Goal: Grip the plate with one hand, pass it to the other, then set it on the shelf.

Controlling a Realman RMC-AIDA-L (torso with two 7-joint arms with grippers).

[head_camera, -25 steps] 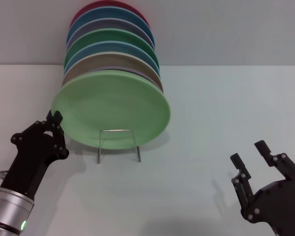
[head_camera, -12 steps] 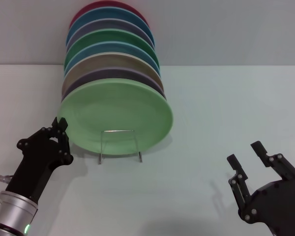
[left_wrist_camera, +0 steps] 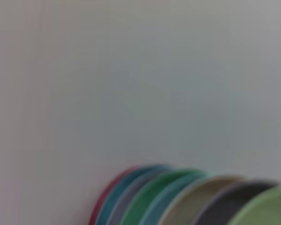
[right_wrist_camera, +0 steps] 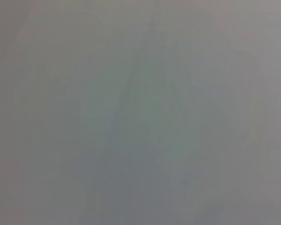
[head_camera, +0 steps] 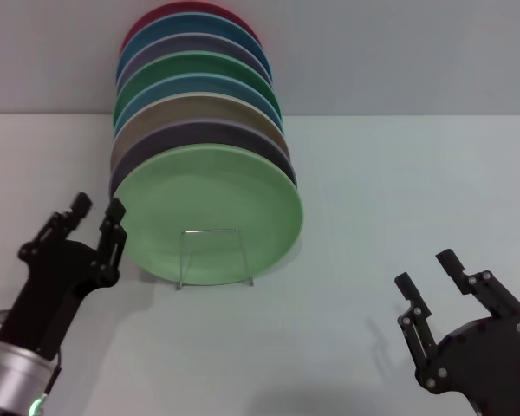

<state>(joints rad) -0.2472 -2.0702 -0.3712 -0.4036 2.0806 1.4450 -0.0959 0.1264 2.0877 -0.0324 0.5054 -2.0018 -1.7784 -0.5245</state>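
The plate (head_camera: 210, 215) stands on edge at the front of a row of coloured plates (head_camera: 195, 82), left of centre in the head view, leaning back on the dark plate behind it. Its lower rim sits in the shelf (head_camera: 212, 256), a thin wire rack whose looped front shows against the plate's lower face, on the pale table (head_camera: 390, 191).

It looks rigid and matte, so it should neither flex nor be very slick. It is probably moderately heavy for its thin edge and would chip or break if dropped. The only practical hold is the low raised rim, pinched across its thickness. The left edge, in the lower left of the frame, is the free part nearest an arm. The rack is much narrower than the plate, so the plate may tip sideways if nudged.

The left pincer (head_camera: 97, 217) is just beside that left edge, fingers spread and holding nothing; whether a fingertip touches the rim I cannot tell. The right pincer (head_camera: 429, 273) is released too, empty, well apart in the lower right.

The head view alone shows both arms, the rack and the plate's full face. The left wrist view shows only the tops of the rims fanned along the bottom of its frame, with the mint plate (left_wrist_camera: 264, 208) at the lower right corner, and no fingers. The right wrist view shows plain grey.
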